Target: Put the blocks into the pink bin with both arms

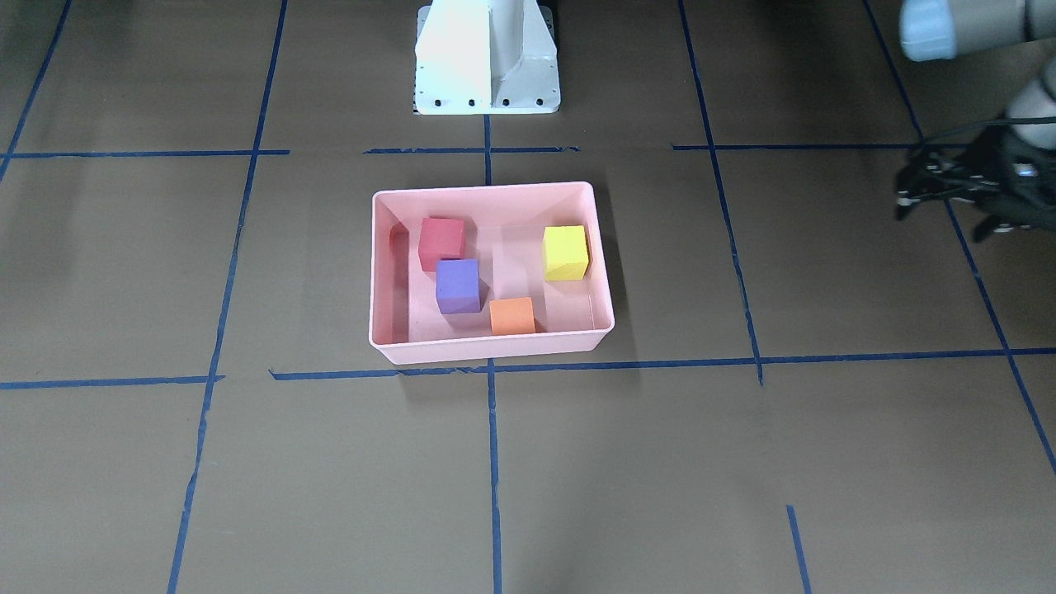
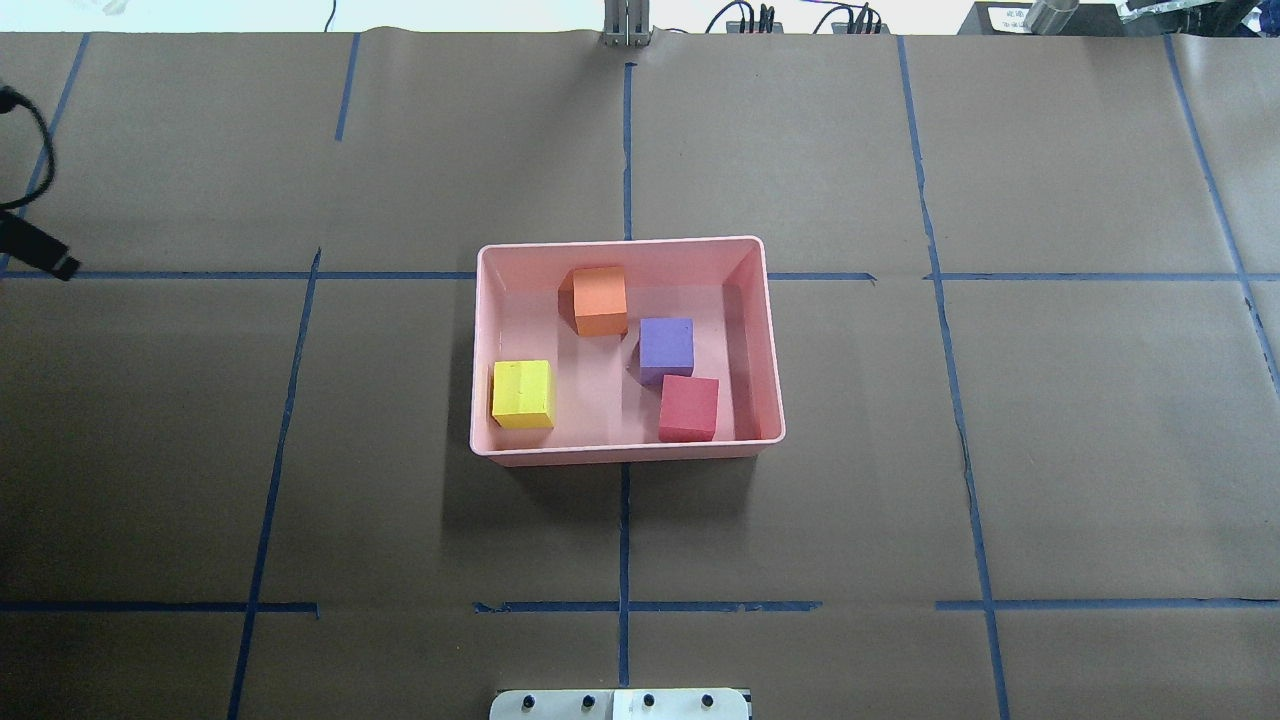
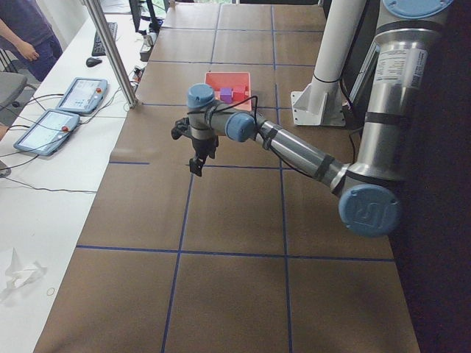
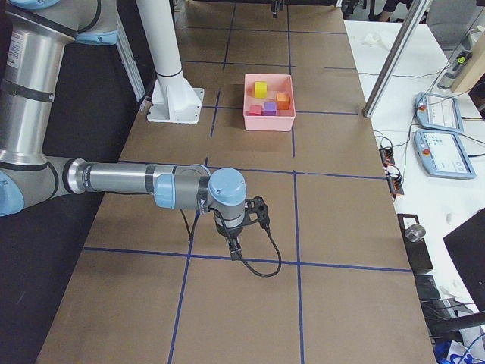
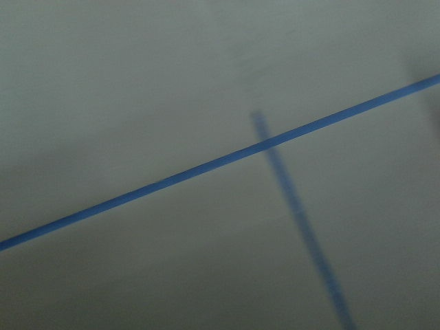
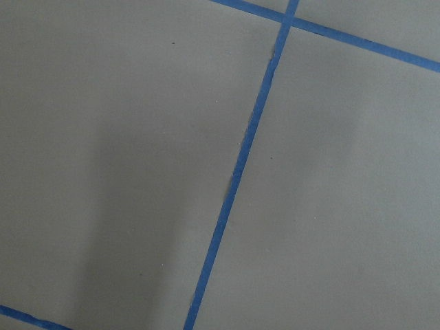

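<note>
The pink bin [image 1: 495,353] sits at the table's middle, in front of the white pedestal. All four blocks lie inside it: red [image 1: 441,242], purple [image 1: 458,285], orange [image 1: 511,315] and yellow [image 1: 566,252]. They also show from overhead: orange [image 2: 600,300], purple [image 2: 667,348], red [image 2: 689,408], yellow [image 2: 522,393]. My left gripper [image 1: 905,198] hovers far off the bin at the table's left side, holding nothing I can see, and its jaws are open. My right gripper [image 4: 236,247] shows only in the exterior right view, low over bare paper far from the bin, and it is open.
The table is covered in brown paper with a grid of blue tape lines [image 2: 624,540]. The white pedestal base [image 1: 487,58] stands behind the bin. Both wrist views show only paper and tape. Tablets and cables lie on a side bench [image 4: 439,136].
</note>
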